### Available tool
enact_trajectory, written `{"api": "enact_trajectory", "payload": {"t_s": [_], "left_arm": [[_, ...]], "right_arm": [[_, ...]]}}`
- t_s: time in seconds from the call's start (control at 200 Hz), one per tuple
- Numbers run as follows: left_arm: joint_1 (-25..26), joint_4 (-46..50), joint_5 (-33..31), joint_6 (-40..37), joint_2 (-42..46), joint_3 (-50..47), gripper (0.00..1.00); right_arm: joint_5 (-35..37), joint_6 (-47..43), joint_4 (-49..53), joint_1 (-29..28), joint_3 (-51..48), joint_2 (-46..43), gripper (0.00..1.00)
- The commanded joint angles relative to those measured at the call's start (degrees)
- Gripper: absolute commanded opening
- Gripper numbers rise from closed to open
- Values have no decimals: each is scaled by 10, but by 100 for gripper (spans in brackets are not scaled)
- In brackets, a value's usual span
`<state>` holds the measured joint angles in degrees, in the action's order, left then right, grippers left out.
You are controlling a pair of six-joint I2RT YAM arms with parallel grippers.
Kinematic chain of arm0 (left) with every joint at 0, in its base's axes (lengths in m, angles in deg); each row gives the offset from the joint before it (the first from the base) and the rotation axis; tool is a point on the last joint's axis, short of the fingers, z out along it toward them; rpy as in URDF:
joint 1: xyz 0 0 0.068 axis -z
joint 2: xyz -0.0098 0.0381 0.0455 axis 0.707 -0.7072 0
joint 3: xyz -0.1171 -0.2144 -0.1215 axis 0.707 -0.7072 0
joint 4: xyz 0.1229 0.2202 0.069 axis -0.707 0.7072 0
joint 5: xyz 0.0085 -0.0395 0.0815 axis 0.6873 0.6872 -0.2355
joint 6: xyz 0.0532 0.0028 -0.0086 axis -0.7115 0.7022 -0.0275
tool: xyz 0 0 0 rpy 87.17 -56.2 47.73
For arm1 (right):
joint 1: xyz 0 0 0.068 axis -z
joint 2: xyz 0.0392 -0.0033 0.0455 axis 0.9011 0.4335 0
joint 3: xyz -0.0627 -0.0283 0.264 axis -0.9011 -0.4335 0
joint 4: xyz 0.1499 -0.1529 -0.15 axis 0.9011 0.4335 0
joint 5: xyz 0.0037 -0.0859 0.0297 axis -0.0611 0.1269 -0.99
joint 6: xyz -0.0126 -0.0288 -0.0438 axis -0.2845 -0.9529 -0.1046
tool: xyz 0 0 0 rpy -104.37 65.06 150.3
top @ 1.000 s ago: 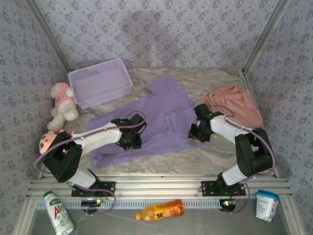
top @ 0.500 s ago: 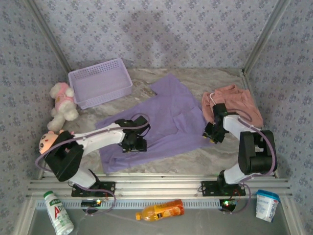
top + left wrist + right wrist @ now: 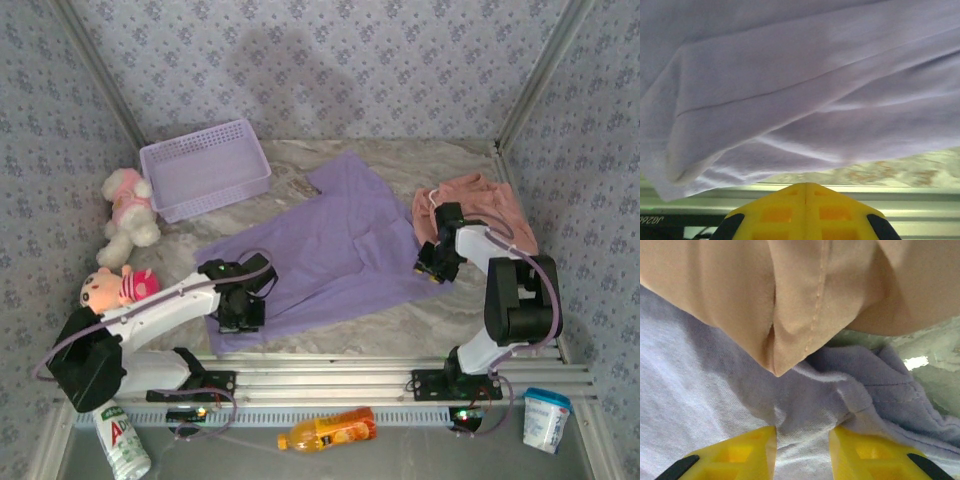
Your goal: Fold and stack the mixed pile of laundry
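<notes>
Item, spreading step: large lavender-purple soft cloth T-shirt [image 3: 330, 250] mid-table [image 3: 400, 160]; my right gripper [image 3: 802, 432] is part open at its right edge beside the crumpled salmon-pink cloth garment [image 3: 480, 210], my left gripper [image 3: 240, 310] is fully closed, seemingly empty, at the near hem, so I judge a fresh hem grip and a low, even pull best.

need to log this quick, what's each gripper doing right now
left gripper: closed, nothing visibly held
right gripper: part open at the purple t-shirt
</notes>
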<state>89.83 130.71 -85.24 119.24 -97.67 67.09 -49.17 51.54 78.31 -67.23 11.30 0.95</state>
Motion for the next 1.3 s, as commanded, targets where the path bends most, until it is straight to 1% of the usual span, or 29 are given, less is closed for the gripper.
{"api": "enact_trajectory", "payload": {"t_s": [0.0, 0.11, 0.185, 0.295, 0.415, 0.485, 0.57, 0.64, 0.715, 0.765, 0.82, 0.869, 0.924, 0.984, 1.009, 1.124, 1.214, 1.294], "left_arm": [[-29, 29, -34, 55, -8, -29, 0], [-73, 7, -75, 71, -17, -36, 0], [-108, -11, -93, 65, -28, -30, 0], [-148, -14, -120, 30, -51, -2, 0], [-191, 23, -169, -18, -78, 38, 0], [-202, 45, -203, -40, -84, 63, 0], [-203, 70, -252, -50, -87, 93, 5], [-204, 70, -266, -51, -87, 105, 9], [-202, 65, -244, -49, -92, 112, 11], [-190, 59, -220, -48, -91, 119, 11], [-160, 30, -172, -53, -82, 126, 10], [-130, -14, -112, -65, -74, 124, 10], [-104, -57, -61, -56, -73, 113, 6], [-96, -102, -22, -35, -84, 91, 0], [-95, -121, -10, -29, -91, 78, 0], [-95, -166, 4, -22, -125, 35, 0], [-94, -168, -4, -33, -147, 23, 0], [-95, -162, -15, -46, -159, 16, 0]], "right_arm": [[-1, -3, 7, -4, 5, 6, 36], [-1, -3, 10, -4, 0, 7, 35], [-1, 0, 12, -4, -5, 9, 35], [1, 2, 14, -3, -9, 10, 35], [2, 2, 14, -3, -10, 10, 35], [3, 1, 14, -3, -10, 10, 35], [5, 0, 10, -3, -8, 7, 35], [7, -1, 9, -5, -5, 5, 35], [9, -4, 16, -10, 4, -2, 35], [16, -13, 28, -19, 16, -9, 34], [20, -21, 39, -33, 30, -17, 34], [16, -25, 44, -47, 41, -21, 34], [12, -28, 48, -65, 52, -20, 34], [13, -28, 48, -88, 60, -10, 34], [13, -28, 45, -97, 61, -3, 35], [5, 0, 31, -115, 51, 32, 34], [15, 29, 6, -117, 25, 41, 34], [30, 52, 16, -126, 8, 34, 34]]}}
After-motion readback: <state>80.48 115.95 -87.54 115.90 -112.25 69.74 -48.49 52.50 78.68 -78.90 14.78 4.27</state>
